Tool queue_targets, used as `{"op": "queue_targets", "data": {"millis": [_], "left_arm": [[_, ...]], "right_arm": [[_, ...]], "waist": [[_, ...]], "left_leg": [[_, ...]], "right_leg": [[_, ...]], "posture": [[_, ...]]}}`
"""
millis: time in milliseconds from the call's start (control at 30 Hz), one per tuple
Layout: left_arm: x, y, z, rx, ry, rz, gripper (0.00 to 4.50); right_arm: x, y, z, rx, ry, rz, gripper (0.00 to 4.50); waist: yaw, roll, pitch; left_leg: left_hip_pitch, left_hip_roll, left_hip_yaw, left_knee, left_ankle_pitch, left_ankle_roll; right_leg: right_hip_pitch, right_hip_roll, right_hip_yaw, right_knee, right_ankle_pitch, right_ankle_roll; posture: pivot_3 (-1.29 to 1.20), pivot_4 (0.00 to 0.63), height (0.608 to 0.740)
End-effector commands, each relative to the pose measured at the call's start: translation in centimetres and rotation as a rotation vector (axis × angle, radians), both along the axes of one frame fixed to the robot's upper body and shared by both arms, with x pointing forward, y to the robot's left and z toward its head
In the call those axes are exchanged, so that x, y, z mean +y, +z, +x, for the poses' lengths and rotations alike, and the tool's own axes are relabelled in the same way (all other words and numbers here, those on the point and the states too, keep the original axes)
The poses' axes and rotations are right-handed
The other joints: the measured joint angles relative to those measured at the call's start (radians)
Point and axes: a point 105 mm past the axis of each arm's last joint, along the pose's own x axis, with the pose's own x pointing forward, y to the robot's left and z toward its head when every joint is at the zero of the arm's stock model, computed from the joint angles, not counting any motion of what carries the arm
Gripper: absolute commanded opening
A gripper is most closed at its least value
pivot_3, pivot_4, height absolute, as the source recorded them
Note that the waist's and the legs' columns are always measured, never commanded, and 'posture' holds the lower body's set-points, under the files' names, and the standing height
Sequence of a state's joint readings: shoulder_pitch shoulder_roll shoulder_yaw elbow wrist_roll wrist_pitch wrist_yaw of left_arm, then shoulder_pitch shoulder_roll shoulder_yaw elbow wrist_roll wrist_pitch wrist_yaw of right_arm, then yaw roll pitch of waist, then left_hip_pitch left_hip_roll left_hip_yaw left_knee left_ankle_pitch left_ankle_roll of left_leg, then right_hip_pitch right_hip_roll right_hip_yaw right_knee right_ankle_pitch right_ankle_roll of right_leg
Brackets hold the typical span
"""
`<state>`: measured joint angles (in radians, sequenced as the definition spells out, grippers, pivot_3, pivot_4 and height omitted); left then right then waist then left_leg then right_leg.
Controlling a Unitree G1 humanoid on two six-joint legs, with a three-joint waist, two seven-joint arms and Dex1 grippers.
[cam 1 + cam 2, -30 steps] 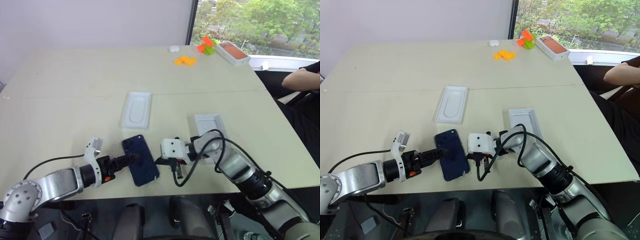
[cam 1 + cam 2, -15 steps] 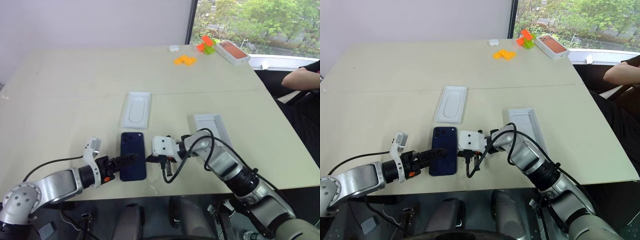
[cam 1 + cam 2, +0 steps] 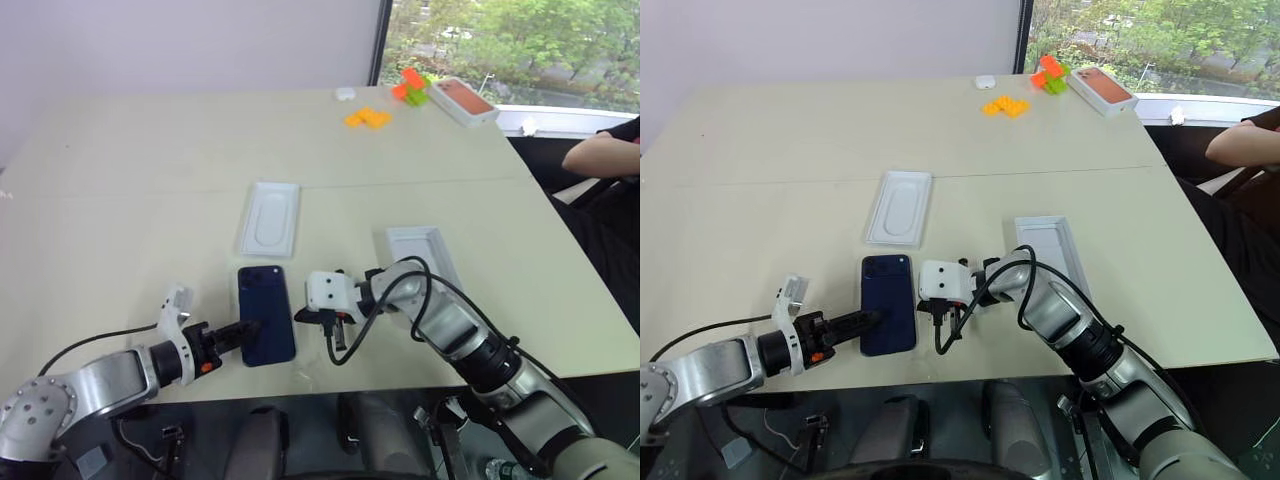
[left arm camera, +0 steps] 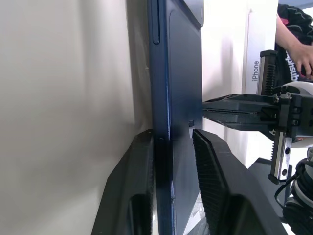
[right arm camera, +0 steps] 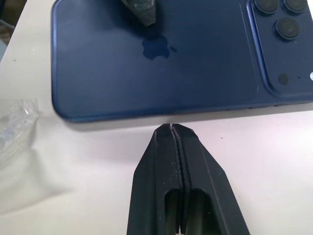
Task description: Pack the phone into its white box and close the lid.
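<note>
The phone (image 3: pixel 266 310), dark navy, lies back up near the table's front edge, camera cluster at its far end. My left gripper (image 3: pixel 243 333) reaches in from the left at its near end. In the left wrist view its two fingers (image 4: pixel 142 156) straddle the phone's long left edge, still closing. My right gripper (image 3: pixel 298 316) is shut, its tips (image 5: pixel 171 128) at the phone's long right edge (image 5: pixel 146 63). Right of that arm a shallow white piece (image 3: pixel 415 243) lies open side up, pale grey inside. I cannot tell whether it is the white box or the lid.
A flat white insert with an oval recess (image 3: pixel 270 217) lies behind the phone. Far back right are orange blocks (image 3: pixel 370 120), green and orange blocks (image 3: pixel 412 88) and an orange-red-topped box (image 3: pixel 465 102). A person's arm (image 3: pixel 605 155) rests beyond the right edge. Crumpled clear film (image 5: pixel 14 127) lies beside the phone.
The phone lay skewed, then my right gripper pushed it left and squared it up. My left gripper's fingers have since been closing around the phone's long left edge.
</note>
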<state>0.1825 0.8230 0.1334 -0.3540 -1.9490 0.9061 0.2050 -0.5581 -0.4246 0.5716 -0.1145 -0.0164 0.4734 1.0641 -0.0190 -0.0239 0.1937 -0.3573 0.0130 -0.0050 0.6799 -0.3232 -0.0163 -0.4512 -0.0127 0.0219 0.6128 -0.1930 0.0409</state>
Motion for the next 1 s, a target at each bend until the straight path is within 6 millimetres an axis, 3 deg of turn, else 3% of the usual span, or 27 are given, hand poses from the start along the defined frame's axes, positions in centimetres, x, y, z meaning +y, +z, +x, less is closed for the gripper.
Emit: {"op": "queue_targets", "data": {"millis": [33,67,233,467,700,800,1000], "left_arm": [[0.1,0.6,0.2,-0.027,0.003,-0.007,1.59],[0.1,0.6,0.2,-0.027,0.003,-0.007,1.59],[0.1,1.1,0.2,-0.05,0.011,-0.042,0.03],[0.1,1.8,0.2,-0.084,0.015,-0.064,0.03],[1.3,2.9,-0.3,-0.142,0.066,-0.116,0.03],[2.2,3.5,-0.5,-0.177,0.104,-0.149,0.03],[3.1,4.0,-0.5,-0.212,0.151,-0.18,0.03]], "right_arm": [[0.0,1.1,0.0,-0.039,0.007,0.029,0.0],[0.0,1.1,0.0,-0.04,0.007,0.029,0.0],[-0.2,1.3,0.2,-0.05,-0.001,0.027,0.0],[-0.9,2.0,0.7,-0.084,-0.02,0.019,0.0],[-2.3,4.3,3.1,-0.179,-0.115,0.037,0.0],[-2.4,5.2,3.9,-0.203,-0.14,0.053,0.0],[-1.8,5.1,4.2,-0.222,-0.142,0.063,0.0]], "waist": [[0.0,0.0,0.0],[0.0,0.0,0.0],[0.003,0.0,0.0],[0.0,0.0,0.0],[-0.005,0.0,0.001],[-0.003,0.0,0.001],[0.001,0.0,0.001]], "left_leg": [[0.0,0.0,0.0,0.0,0.0,0.0],[0.0,0.0,0.0,0.0,0.0,0.0],[0.001,0.0,0.0,0.0,0.0,0.0],[0.001,0.0,0.0,0.0,0.0,0.0],[-0.001,0.0,0.001,0.0,0.0,0.0],[-0.003,0.001,0.001,-0.001,0.0,0.0],[-0.012,0.0,0.0,0.0,0.0,0.0]], "right_leg": [[0.0,0.0,0.0,0.0,0.0,0.0],[0.0,0.0,0.0,0.0,0.0,0.0],[0.001,-0.001,0.0,0.0,0.0,0.0],[0.001,0.0,0.0,0.0,0.0,0.0],[-0.002,0.001,0.0,0.0,0.0,0.0],[-0.005,0.002,0.0,0.0,0.0,0.0],[-0.012,0.001,0.0,0.0,0.001,-0.002]], "posture": [[0.0,0.15,0.74],[0.0,0.15,0.74],[0.0,0.15,0.74],[0.0,0.15,0.74],[0.0,0.15,0.74],[0.0,0.15,0.74],[0.0,0.15,0.74]]}}
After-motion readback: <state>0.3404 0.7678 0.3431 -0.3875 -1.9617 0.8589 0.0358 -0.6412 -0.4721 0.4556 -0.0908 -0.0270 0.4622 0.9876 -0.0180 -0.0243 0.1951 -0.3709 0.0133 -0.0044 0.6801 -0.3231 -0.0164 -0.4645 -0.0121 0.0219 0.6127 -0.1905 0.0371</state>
